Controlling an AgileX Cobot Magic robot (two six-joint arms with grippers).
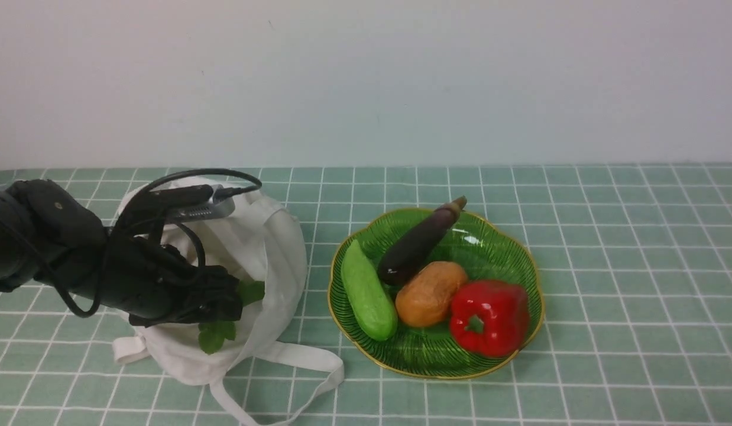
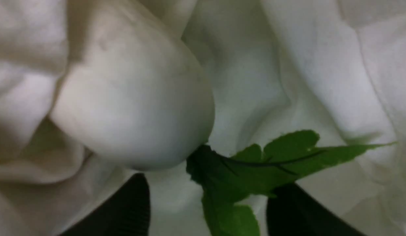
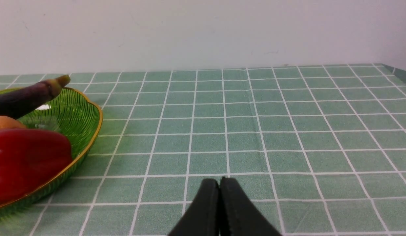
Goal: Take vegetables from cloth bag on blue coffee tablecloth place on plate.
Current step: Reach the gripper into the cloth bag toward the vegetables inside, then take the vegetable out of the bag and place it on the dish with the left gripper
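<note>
Radish (image 2: 137,98) lies inside the cloth bag (image 1: 286,254), leaves toward the left gripper (image 2: 208,203), whose fingers stand apart, nothing clamped. White body sits just beyond the fingertips, long axis oblique to them; left arm is nearer. Judgement: advance past leaves, then close.

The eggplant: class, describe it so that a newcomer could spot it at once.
On the checked tablecloth sits a green leaf-shaped plate with a gold rim. At its far side, the eggplant lies slanted, its stem end over the rim. It is long and dark purple, unlike the light green cucumber, the round orange-brown vegetable and the red pepper.
</note>
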